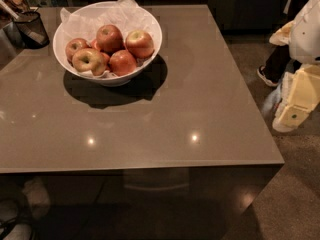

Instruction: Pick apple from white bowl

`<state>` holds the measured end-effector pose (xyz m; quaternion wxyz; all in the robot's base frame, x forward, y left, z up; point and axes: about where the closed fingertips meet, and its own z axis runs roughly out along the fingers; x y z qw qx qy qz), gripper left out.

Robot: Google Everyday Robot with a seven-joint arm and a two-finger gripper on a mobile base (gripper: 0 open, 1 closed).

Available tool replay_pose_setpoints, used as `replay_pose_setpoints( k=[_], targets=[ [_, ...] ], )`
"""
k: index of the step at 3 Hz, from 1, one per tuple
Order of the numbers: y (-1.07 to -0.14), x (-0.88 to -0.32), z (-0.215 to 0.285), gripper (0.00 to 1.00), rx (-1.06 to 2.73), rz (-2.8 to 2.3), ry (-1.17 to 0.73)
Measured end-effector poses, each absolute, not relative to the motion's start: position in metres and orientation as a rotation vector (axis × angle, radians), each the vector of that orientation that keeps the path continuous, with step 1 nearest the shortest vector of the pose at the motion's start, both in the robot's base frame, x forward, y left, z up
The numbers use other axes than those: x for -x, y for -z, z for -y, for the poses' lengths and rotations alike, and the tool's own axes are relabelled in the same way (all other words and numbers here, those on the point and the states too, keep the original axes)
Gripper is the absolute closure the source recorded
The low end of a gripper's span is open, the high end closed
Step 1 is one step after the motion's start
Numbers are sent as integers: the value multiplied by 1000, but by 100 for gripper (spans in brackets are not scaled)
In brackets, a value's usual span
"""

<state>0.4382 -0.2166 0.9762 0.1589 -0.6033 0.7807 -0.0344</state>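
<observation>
- The apple [139, 44] lies in the bowl [115, 78], on its right side, touching a darker apple [110, 38] just left of it and another [122, 62] just nearer; its pale stem patch faces up.
- The bowl stands at the far left of the surface [200, 109], lined with tissue [125, 11]; a dark cup [31, 29] sits just left of it.
- The gripper [296, 106] hangs at the right edge, beyond the surface and well apart from the bowl; it is fully open.
- Risk: the fruit is packed tight, so a descent slightly off could close on a neighbour or wedge between two; a glancing touch may roll the apple deeper.
- Risk: the tissue could snag and lift along; coming in low from the right could knock the rim and slide the bowl.
</observation>
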Motion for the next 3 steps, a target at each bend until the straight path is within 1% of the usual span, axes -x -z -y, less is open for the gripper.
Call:
replay_pose_setpoints(
  k=[1,3],
  targets=[
    [-979,-442,213,0,1729,-2221,105],
    [-982,-478,191,0,1802,-2169,78]
  ],
)
